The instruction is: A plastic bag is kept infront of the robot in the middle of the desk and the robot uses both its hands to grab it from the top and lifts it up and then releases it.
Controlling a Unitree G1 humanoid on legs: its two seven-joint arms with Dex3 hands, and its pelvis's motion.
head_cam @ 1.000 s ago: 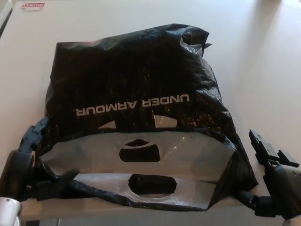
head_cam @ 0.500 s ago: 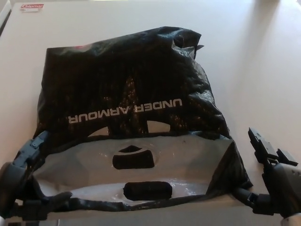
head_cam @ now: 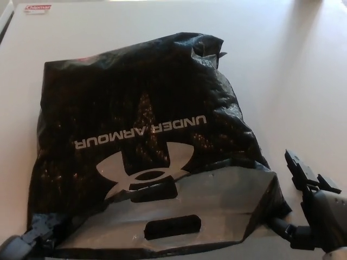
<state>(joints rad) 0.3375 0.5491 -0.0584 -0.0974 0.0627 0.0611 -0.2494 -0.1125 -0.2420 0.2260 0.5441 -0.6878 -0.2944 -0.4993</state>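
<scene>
A black plastic bag (head_cam: 146, 108) with white "UNDER ARMOUR" lettering and logo lies slumped on the pale desk (head_cam: 303, 81), filling the middle of the head view. Its grey inner flap with a cut-out handle (head_cam: 172, 226) faces me at the near edge. My right hand (head_cam: 313, 208) stands just off the bag's near right corner, fingers (head_cam: 297, 165) raised and spread, with nothing between them; its thumb reaches toward that corner. Of my left hand (head_cam: 24, 244) only a dark sliver shows at the bottom left, against the bag's near left corner.
A small white label with red print (head_cam: 38, 8) lies at the far left of the desk. Bare desk surface stretches to the right of the bag and beyond it.
The bag's open mouth has collapsed and the bag has sunk flat, so the logo now shows. My left hand has dropped almost out of view at the bottom left. The right hand has barely moved.
</scene>
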